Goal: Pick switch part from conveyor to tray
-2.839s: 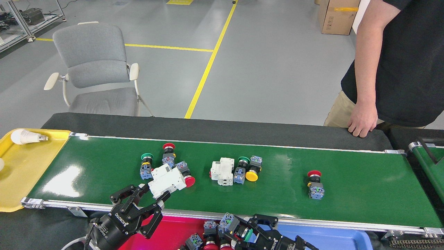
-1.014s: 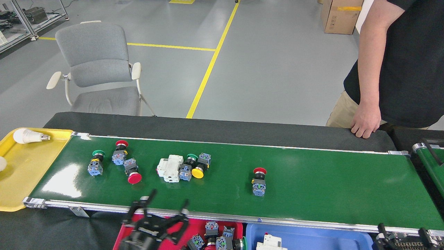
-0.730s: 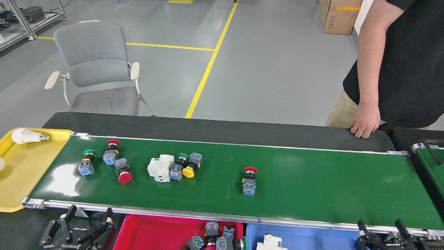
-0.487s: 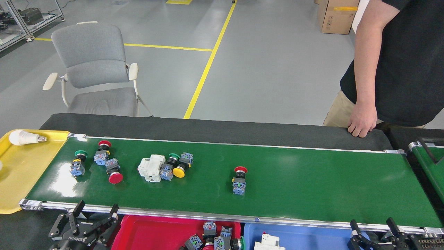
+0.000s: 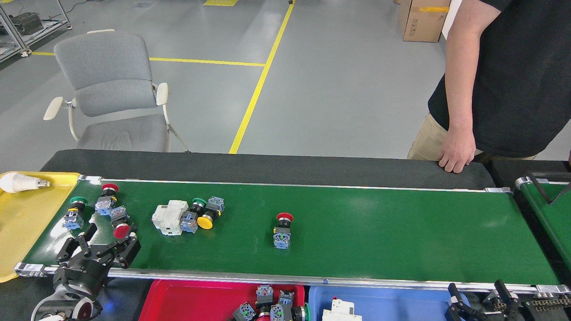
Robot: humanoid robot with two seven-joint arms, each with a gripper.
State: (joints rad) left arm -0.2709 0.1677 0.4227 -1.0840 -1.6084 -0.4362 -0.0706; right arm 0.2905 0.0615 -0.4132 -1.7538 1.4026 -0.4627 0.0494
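The conveyor (image 5: 379,232) carries several switch parts. At its left end lie a green-capped one (image 5: 73,215), a red-capped one (image 5: 106,199) and another red-capped switch (image 5: 119,224) on its side. Further right are a white breaker (image 5: 169,217), a green-capped switch (image 5: 194,211), a yellow-capped one (image 5: 208,216), and a lone red-capped switch (image 5: 282,230). My left gripper (image 5: 103,240) is open over the belt's front left edge, its fingertips right by the lying red-capped switch. My right gripper (image 5: 479,296) is open, low at the bottom right. The red tray (image 5: 187,298) holds several switches.
A blue tray (image 5: 392,305) with a white breaker (image 5: 341,310) sits beside the red one. A yellow tray (image 5: 22,223) with a bulb (image 5: 18,182) is at the left end. A person's hand (image 5: 453,156) rests on the far padding. A narrower green belt (image 5: 548,214) angles off right.
The parts have ridden leftward on the belt. My left gripper has come down over the belt beside the lying red-capped switch. The right gripper has moved to the right.
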